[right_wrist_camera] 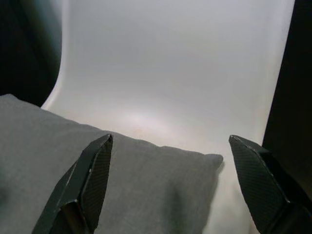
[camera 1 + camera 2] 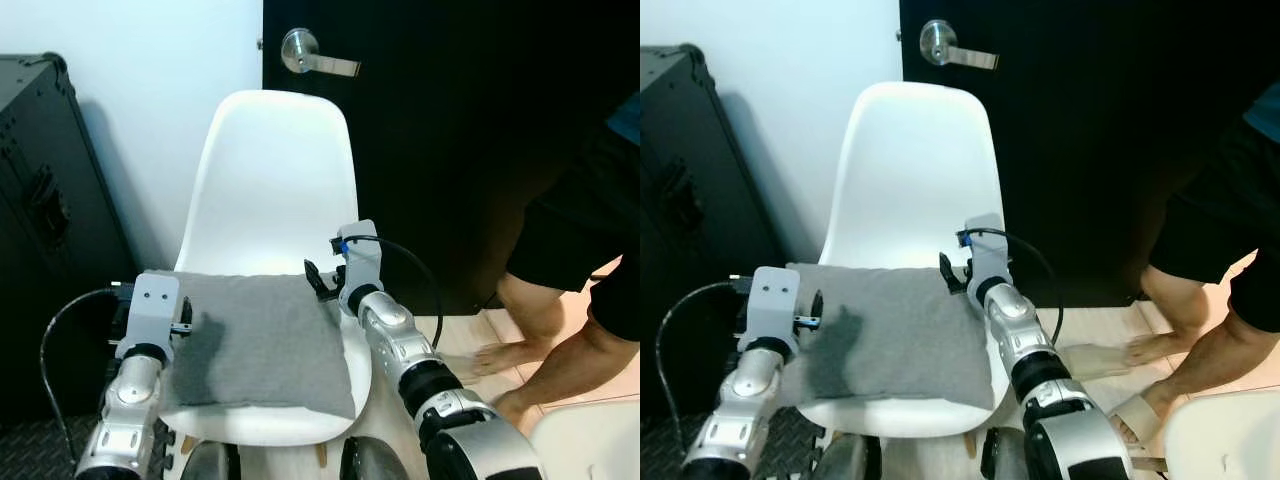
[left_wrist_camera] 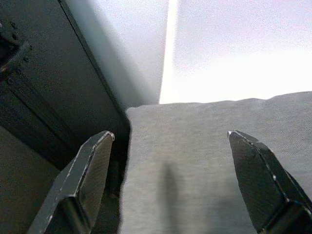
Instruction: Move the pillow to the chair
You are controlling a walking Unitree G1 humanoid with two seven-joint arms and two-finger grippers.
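A grey pillow [image 2: 265, 340] lies flat on the seat of the white chair [image 2: 272, 170], its left edge hanging slightly over the seat's side. At that left edge sits my left gripper [image 2: 186, 318], open, with the pillow's corner [image 3: 204, 161] between and beyond its spread fingers. My right gripper [image 2: 318, 280] is at the pillow's rear right corner, also open. In the right wrist view its fingers [image 1: 87, 180] straddle that corner [image 1: 161, 190] without closing on it, and the chair back [image 1: 170, 73] rises behind.
A black case [image 2: 50, 200] stands close on the chair's left. Behind the chair are a white wall and a dark door [image 2: 450, 120] with a lever handle [image 2: 305, 52]. A person's legs [image 2: 560, 300] stand at the right on the tiled floor.
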